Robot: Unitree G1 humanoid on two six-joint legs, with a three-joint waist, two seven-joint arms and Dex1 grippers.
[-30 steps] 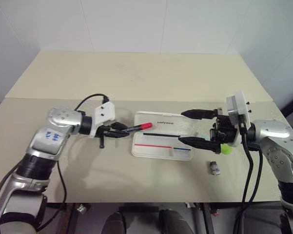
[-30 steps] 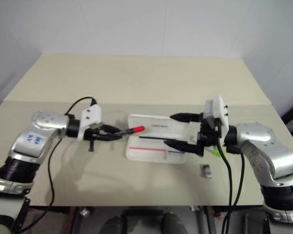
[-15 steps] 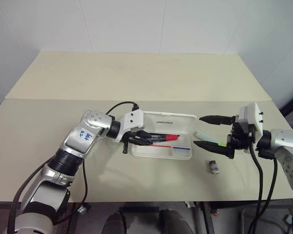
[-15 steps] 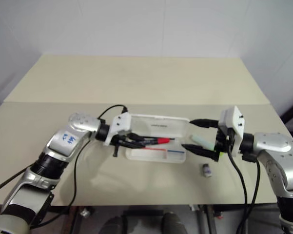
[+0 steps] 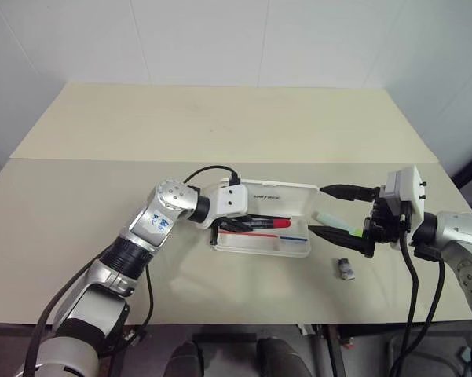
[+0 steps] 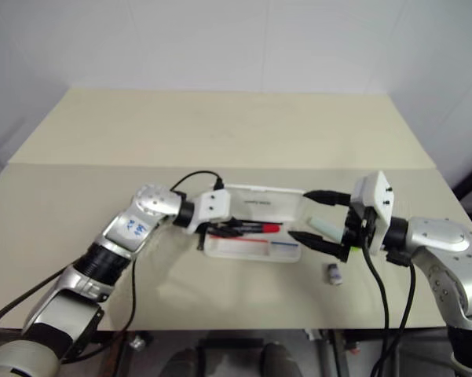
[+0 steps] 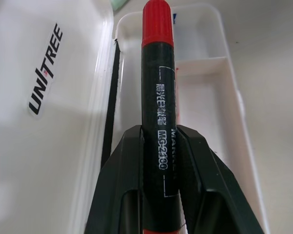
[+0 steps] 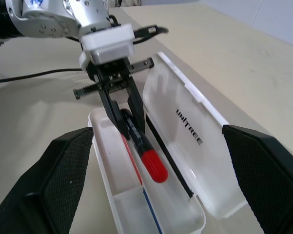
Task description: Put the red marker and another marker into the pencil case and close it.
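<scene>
Two arms low, left gripper [image 8: 129, 117] angling red marker [image 7: 158, 97] over pencil case [image 8: 195, 146]

Soft, even light falls from above on my bench [image 5: 220, 126], leaving only faint shadows under my arms. The open pencil case [image 7: 48, 122] lid glares white in my left wrist view, where my left tool's [image 7: 158, 146] fingers blur.

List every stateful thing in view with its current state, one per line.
pencil case: open, lid standing up behind the tray.
red marker: capped, held over the open tray.
left gripper: shut on the red marker.
right gripper: open, holding nothing.
highlighter: capped, lying on the table beside the case.
</scene>
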